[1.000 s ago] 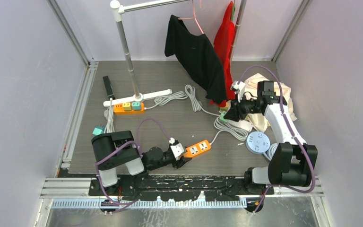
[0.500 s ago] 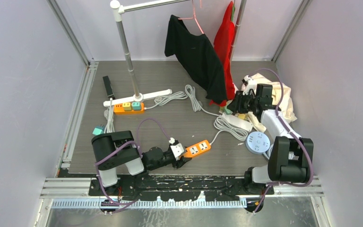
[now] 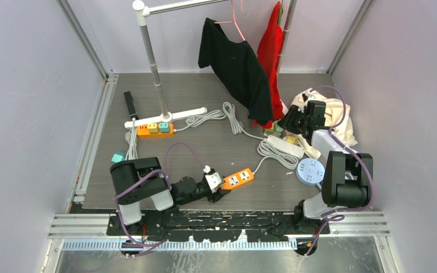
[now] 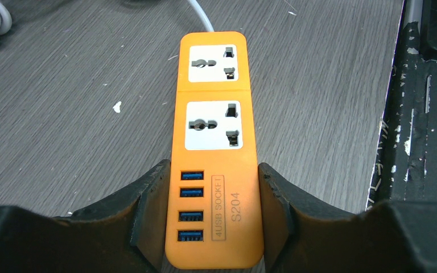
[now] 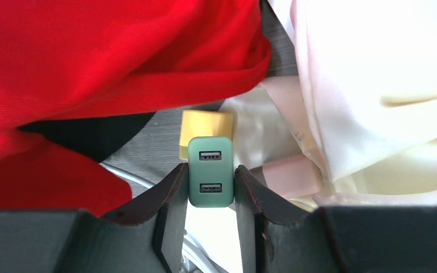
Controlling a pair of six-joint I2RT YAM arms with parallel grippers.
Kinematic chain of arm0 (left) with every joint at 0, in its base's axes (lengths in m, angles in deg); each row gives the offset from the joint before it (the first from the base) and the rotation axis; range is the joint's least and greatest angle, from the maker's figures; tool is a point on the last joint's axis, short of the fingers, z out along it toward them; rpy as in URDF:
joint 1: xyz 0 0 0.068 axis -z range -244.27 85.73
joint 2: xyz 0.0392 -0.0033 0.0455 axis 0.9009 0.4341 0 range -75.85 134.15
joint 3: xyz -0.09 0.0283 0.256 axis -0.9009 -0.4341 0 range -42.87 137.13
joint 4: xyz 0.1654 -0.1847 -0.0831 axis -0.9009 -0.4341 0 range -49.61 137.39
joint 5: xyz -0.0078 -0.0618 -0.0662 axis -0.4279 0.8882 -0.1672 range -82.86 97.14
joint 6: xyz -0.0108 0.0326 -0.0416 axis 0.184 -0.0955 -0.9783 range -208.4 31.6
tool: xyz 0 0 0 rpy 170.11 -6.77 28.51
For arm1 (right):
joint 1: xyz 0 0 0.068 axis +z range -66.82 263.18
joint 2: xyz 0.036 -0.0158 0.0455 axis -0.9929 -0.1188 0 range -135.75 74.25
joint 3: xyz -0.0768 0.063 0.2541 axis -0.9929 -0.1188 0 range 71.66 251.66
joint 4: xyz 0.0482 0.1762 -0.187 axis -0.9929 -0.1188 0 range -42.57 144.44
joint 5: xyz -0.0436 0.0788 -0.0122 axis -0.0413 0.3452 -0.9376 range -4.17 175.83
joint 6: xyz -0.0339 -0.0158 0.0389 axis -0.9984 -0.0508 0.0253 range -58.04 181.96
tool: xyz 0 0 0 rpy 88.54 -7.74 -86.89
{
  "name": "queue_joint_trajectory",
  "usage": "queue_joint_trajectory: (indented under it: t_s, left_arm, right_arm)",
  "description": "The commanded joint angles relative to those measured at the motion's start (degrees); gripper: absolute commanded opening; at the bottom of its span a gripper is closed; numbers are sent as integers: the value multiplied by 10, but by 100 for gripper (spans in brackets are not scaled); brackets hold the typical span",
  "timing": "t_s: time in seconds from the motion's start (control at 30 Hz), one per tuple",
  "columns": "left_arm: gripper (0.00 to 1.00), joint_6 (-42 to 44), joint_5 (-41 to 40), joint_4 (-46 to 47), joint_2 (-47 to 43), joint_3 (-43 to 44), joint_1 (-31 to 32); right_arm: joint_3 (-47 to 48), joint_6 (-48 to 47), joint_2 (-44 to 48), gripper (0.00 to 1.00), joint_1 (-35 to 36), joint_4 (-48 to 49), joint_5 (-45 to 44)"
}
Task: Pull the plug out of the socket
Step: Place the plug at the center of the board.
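- Now the cream cloth, at two o'clock, is neared; the white socket strip is left behind.
- The orange strip, at six o'clock, is pinched by half-open left jaws.
- The green plug is let go by opening right jaws: unplugging judged done.

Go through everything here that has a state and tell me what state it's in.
Orange power strip: both sockets empty, clamped by left gripper.
Green USB charger: being let go by right gripper.
Far orange strip: two plugs inserted.
Black shirt: hanging.
Red garment: hanging.
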Motion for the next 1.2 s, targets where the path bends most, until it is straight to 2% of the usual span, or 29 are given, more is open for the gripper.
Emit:
queue_joint_trajectory:
  t_s: [0.0,0.07,0.2,0.33,0.43,0.5,0.6,0.7,0.73,0.83,0.93,0.97,1.07,1.17]
  left_arm:
    - [0,9,-1,12,6,-1,-3]
    - [0,9,-1,12,6,-1,-3]
    - [0,9,-1,12,5,-2,-3]
    - [0,9,-1,12,4,-2,-3]
    - [0,9,1,12,4,-2,-3]
    - [0,9,0,12,5,-2,-3]
    - [0,9,1,12,4,-2,-3]
    - [0,9,2,12,4,-1,-3]
    - [0,9,1,12,4,-2,-3]
    - [0,9,3,12,2,-3,-3]
    - [0,8,2,12,0,-4,-3]
    - [3,8,2,12,-2,-4,-3]
    - [25,7,2,12,-5,-6,-3]
    - [54,0,-3,12,-19,-11,-4]
  right_arm:
    - [34,4,-8,45,-2,2,-17]
    - [36,-1,-7,53,-3,0,-8]
    - [40,-18,4,62,-3,-5,2]
    - [45,-45,35,62,-11,-17,29]
    - [63,-102,58,61,-24,-71,98]
    - [82,-168,70,61,-38,-127,199]
    - [118,-267,82,59,-58,-233,316]
    - [146,-361,91,58,-64,-331,385]
    - [156,-403,93,58,-64,-369,409]
    - [182,-625,92,61,-64,-547,501]
    - [199,-948,78,74,-64,-771,552]
    - [202,-1044,71,78,-63,-840,561]
    - [208,-1254,37,85,-49,-988,567]
    - [203,-1285,13,86,-18,-997,550]
